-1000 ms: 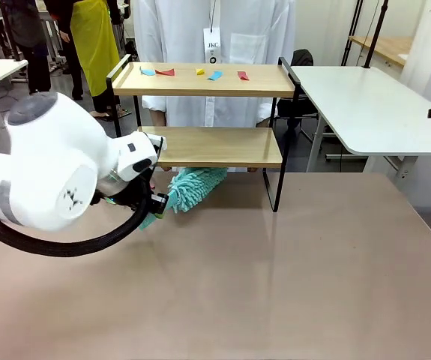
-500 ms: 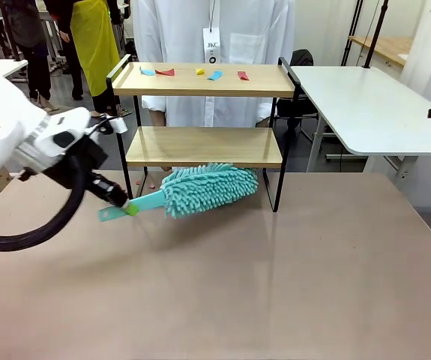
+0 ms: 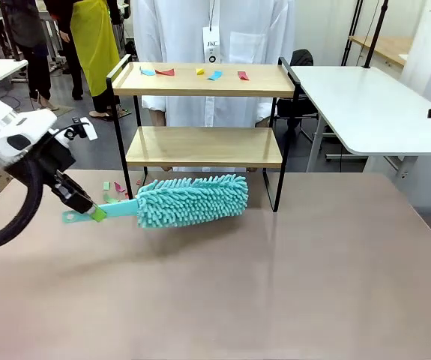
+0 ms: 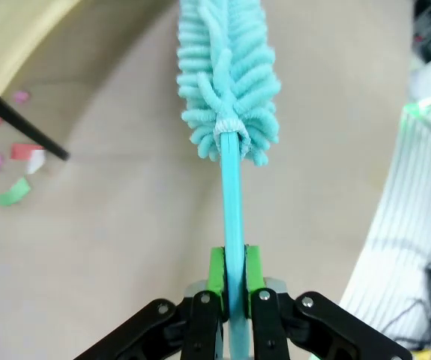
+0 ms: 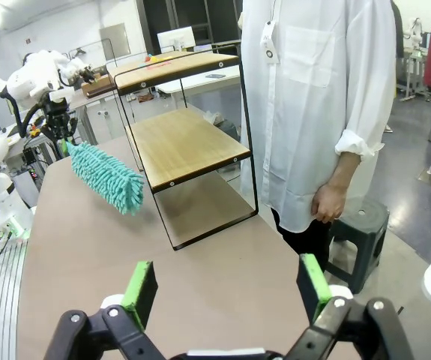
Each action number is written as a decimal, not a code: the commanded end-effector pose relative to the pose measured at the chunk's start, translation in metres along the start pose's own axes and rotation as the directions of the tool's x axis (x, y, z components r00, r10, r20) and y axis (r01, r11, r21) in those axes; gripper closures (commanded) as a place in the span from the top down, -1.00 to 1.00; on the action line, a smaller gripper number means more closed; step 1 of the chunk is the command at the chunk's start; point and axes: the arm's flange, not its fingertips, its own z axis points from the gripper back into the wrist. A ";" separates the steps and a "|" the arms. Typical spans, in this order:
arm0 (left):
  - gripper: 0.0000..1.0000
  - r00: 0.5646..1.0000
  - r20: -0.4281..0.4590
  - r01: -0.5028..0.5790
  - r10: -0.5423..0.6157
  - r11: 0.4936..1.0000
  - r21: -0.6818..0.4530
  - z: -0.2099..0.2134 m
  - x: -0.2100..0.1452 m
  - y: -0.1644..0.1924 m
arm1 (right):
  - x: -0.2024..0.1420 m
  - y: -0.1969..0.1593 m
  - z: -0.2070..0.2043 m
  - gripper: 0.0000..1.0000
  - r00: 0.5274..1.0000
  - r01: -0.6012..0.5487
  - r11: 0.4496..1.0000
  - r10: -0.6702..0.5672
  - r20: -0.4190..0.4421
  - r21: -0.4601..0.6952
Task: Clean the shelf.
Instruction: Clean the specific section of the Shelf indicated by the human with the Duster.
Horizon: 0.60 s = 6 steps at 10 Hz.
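Note:
The shelf point(image 3: 204, 147) stands at the table's far side, with small coloured paper scraps point(image 3: 200, 73) on its top board. A teal fluffy duster point(image 3: 193, 201) lies low over the table in front of the shelf's left leg. My left gripper point(image 3: 95, 213) is shut on its flat teal handle point(image 4: 234, 202), green pads point(image 4: 216, 271) pressed on both sides. More scraps point(image 3: 114, 189) lie on the table left of the shelf, also seen as scraps point(image 4: 9, 169) beside the black frame leg point(image 4: 20, 120). My right gripper point(image 5: 226, 289) is open and holds nothing, well away from the shelf point(image 5: 185, 142) and the duster point(image 5: 106, 176).
A person in a white coat point(image 3: 215, 30) stands behind the shelf, one hand point(image 5: 327, 202) hanging down. A white table point(image 3: 365, 105) adjoins at the right. The beige tabletop point(image 3: 275, 285) stretches wide in front of the shelf.
My left arm has drawn back to the left, pulling the duster out from under the lower board. Scraps now show on the table left of the shelf.

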 end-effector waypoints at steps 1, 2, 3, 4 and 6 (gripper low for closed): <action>-0.74 0.986 -0.042 0.168 -0.163 0.973 0.161 0.053 -0.012 -0.034 | 0.003 0.001 0.000 1.00 1.000 -0.006 1.000 0.006 -0.004 0.000; -0.74 0.972 -0.110 0.226 -0.207 0.951 0.213 0.080 -0.008 -0.042 | 0.003 0.001 0.000 1.00 1.000 -0.006 1.000 0.006 -0.004 0.000; -0.74 0.951 -0.210 0.277 -0.228 0.928 0.248 0.102 -0.002 -0.051 | 0.003 0.001 0.000 1.00 1.000 -0.006 1.000 0.006 -0.004 0.000; -0.74 0.924 -0.294 0.325 -0.245 0.908 0.265 0.117 0.005 -0.060 | 0.003 0.001 0.000 1.00 1.000 -0.006 1.000 0.006 -0.004 0.000; -0.74 0.848 -0.445 0.415 -0.289 0.883 0.218 0.127 0.012 -0.081 | 0.003 0.001 0.000 1.00 1.000 -0.006 1.000 0.006 -0.004 0.000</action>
